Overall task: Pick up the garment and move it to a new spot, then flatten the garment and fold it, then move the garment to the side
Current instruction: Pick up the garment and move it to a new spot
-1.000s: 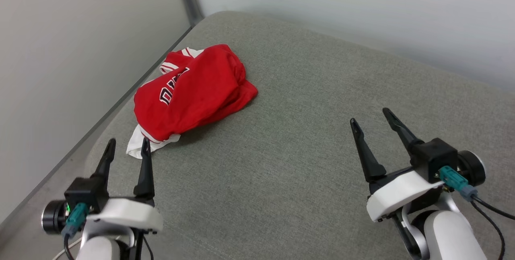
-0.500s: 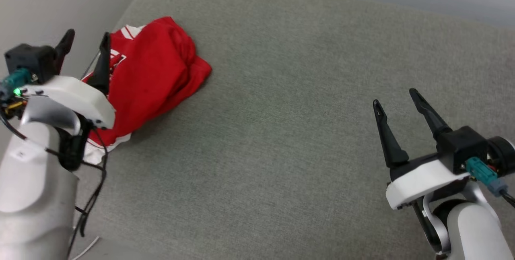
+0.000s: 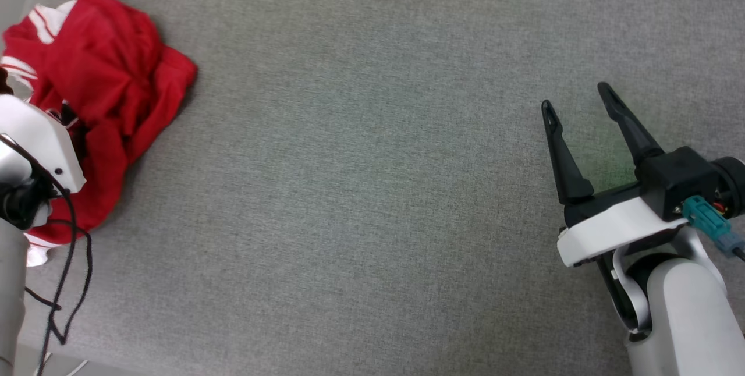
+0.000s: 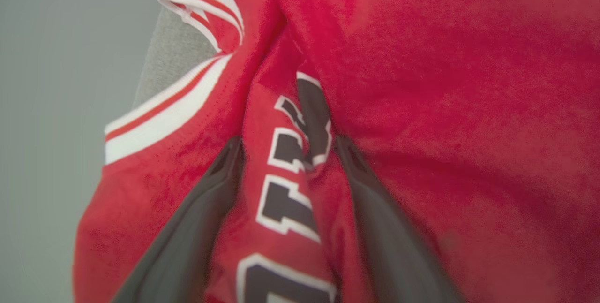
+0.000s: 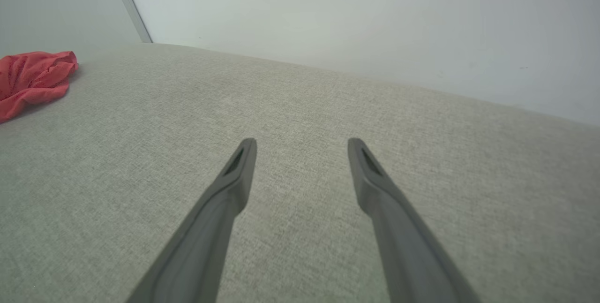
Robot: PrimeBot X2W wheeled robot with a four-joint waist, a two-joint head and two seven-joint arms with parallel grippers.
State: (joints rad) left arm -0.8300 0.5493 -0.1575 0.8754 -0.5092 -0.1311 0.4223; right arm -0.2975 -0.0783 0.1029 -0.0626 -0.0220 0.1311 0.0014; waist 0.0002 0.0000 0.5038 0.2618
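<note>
Garment lies crumpled at the left edge of the grey fabric surface, directly under the left end effector, whose fingers stand apart astride a lettered fold. The right end effector, also spread, hovers well apart to the right, so the left arm is nearer.

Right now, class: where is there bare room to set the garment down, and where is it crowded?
Free: the grey woven cushion surface between the crumpled red jersey with white striped sleeves at the left and the open right hand. Crowded: the left edge, where the left hand straddles a fold of that jersey.
</note>
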